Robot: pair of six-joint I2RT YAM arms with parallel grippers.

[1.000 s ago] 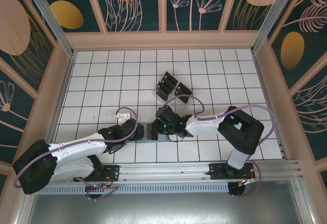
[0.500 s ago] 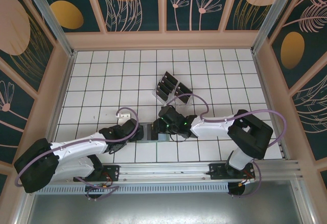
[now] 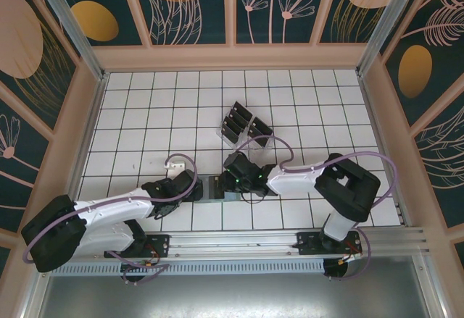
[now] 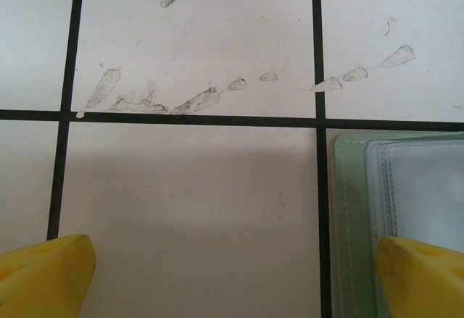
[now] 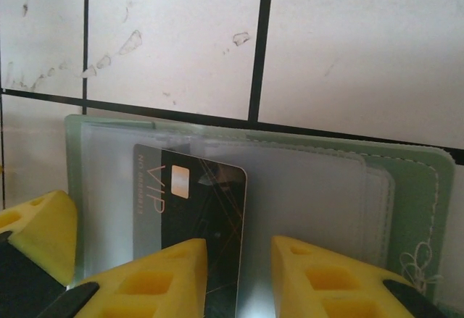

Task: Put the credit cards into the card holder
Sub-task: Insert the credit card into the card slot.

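Two arms at work | top view: left end effector (image 3: 200, 187) and right end effector (image 3: 229, 184) flank the card holder (image 3: 216, 190), lower centre of the bench (image 3: 145, 115); probably one steadies, one feeds | left wrist: fingers (image 4: 43, 278) spread wide, holder edge lower right | right wrist: credit card (image 5: 192, 202) half under the clear sleeve, long axis up-down, leading end toward frame top; fingers narrowly apart at its lower end, grip unclear.

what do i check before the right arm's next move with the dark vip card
1. Right gripper narrowly open at dark rectangular VIP-printed card: ok.
2. Sage-green soft bifold wallet lying open: ok.
3. Card's leading edge inside the wallet's clear sleeve: cannot tell.
4. Left gripper open, one finger on the wallet's edge: ok.
5. Spare dark cards standing in clear acrylic slotted rack: ok.
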